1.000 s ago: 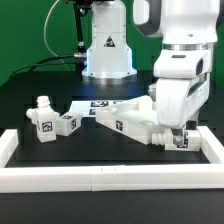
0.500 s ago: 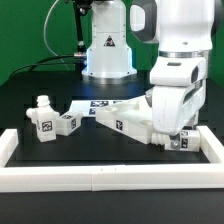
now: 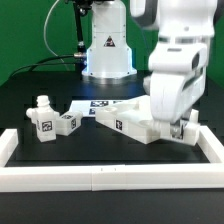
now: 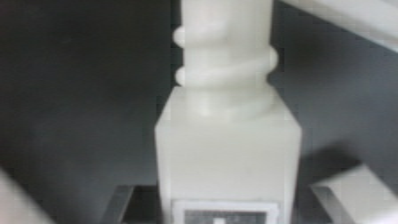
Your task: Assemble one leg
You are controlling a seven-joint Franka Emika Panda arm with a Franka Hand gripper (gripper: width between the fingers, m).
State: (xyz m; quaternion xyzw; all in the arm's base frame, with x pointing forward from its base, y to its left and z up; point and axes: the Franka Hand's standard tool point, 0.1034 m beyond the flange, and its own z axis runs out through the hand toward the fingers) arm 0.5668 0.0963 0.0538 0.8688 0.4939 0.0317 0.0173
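In the wrist view the leg (image 4: 222, 130), a white block with a threaded end pointing away and a tag at its near end, stands between my fingers. My gripper (image 4: 231, 198) is shut on it, one finger (image 4: 132, 198) close on each side. In the exterior view my gripper (image 3: 180, 130) points down at the right end of the large white tray-like part (image 3: 125, 118), which lies tilted on the held leg. The hand hides only part of the held leg there.
Three more small white legs (image 3: 42, 118) (image 3: 66, 123) lie at the exterior view's left. A low white wall (image 3: 100, 178) runs along the front and both sides. The marker board (image 3: 100, 103) lies behind the tray-like part, before the robot's base (image 3: 108, 50).
My wrist has turned about its vertical axis over the leg. The tagged face under the hand, seen earlier, still shows in part. The tray-like part and the loose legs have not moved.
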